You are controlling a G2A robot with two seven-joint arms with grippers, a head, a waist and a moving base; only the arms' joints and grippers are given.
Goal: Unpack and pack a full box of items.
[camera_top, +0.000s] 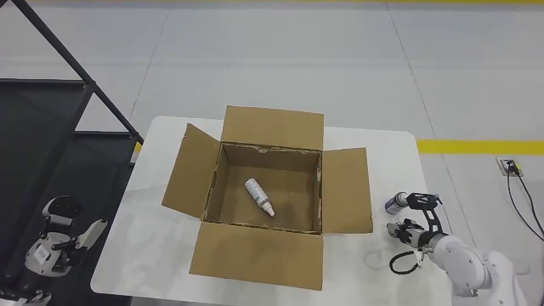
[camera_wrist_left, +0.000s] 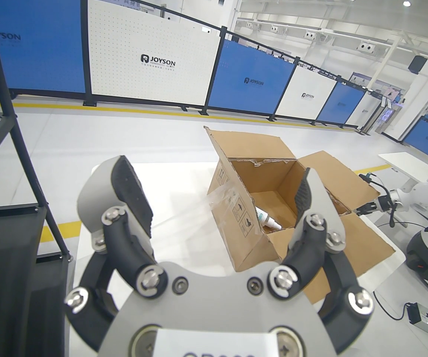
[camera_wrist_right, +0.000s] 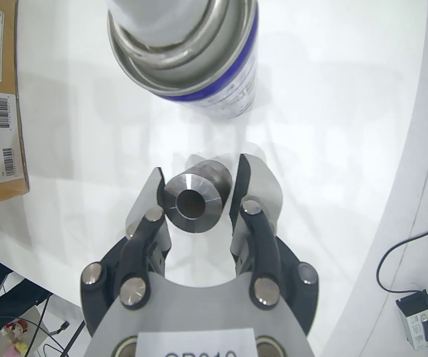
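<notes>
so the right gripper [camera_wrist_right: 201,172] is sitting low on the white table [camera_top: 153,221] with its two pads either side of a small hollow steel cylinder [camera_wrist_right: 195,202] that stands upright on its end, just beside a tall silver spray can with a blue band and white cap [camera_wrist_right: 214,76]. one pad looks like it's touching the steel and the other shows a thin sliver of gap, so I'd call the grip loose, not clamped. the open brown cardboard box [camera_top: 272,127] is in the middle of the table with one little white tube [camera_top: 259,196] lying on its floor, so my read is the packing is under way. left gripper [camera_wrist_left: 217,172] hangs off the left side of the table, fingers spread wide, holding nothing. tip for this step imo: close both pads evenly and lift straight up. that cylinder looks heavy but narrow, and any sideways drag could tip it into the can. then go for the box
</notes>
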